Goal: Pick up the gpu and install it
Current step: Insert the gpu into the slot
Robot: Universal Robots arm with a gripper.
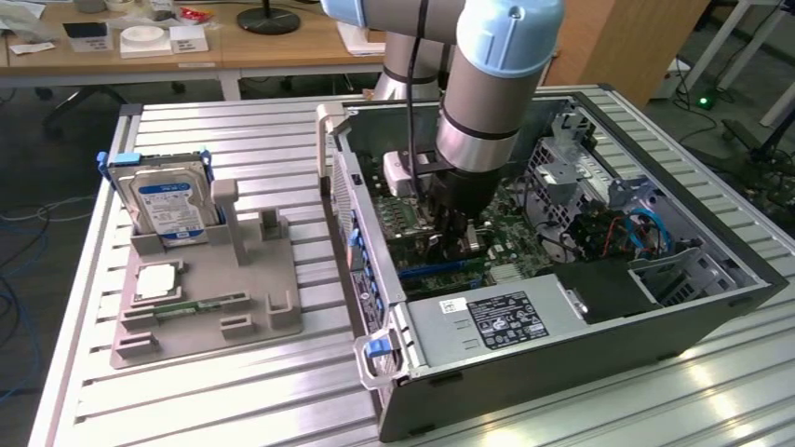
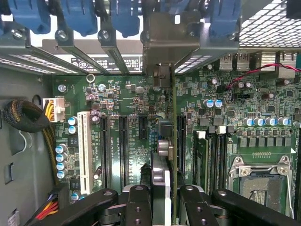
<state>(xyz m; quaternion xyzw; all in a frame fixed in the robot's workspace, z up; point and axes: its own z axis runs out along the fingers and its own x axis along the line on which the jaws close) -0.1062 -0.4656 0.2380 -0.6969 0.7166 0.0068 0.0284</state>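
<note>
The counter (image 1: 249, 391) is a ribbed metal surface, and the open computer case (image 1: 597, 354) lying on its side is the landmark here. The case takes up the side of the counter toward the exterior view's right, its interior facing up, with the green motherboard (image 1: 522, 251) exposed inside and a grey power supply (image 1: 497, 321) with a black label at the near end of the case.

The robot arm (image 1: 491, 84) comes down from above into the middle of the case, over the motherboard.

Beside the case, toward the exterior view's left, a grey parts holder (image 1: 205, 307) rests on the counter. A silver hard drive (image 1: 168, 207) with a blue label stands upright at the far end of that holder, and a narrow green memory stick (image 1: 199, 304) lies flat near its middle.

Inside the case, the end effector (image 2: 162, 197) has its black fingers (image 2: 138, 202) closed narrowly on the gpu (image 2: 162, 160), gripping the thin card from both sides. The gpu is held on edge, standing upright over the motherboard (image 2: 131, 103) among the long black expansion slots (image 2: 123, 146), with its pale metal bracket (image 2: 171, 40) at the rear wall of the case, among the blue slot latches (image 2: 77, 14). Whether the card's lower edge is fully seated in a slot cannot be told.

A white slot (image 2: 85, 150) lies further along the board from the card, and the empty processor socket (image 2: 261, 176) sits on the card's other side.
</note>
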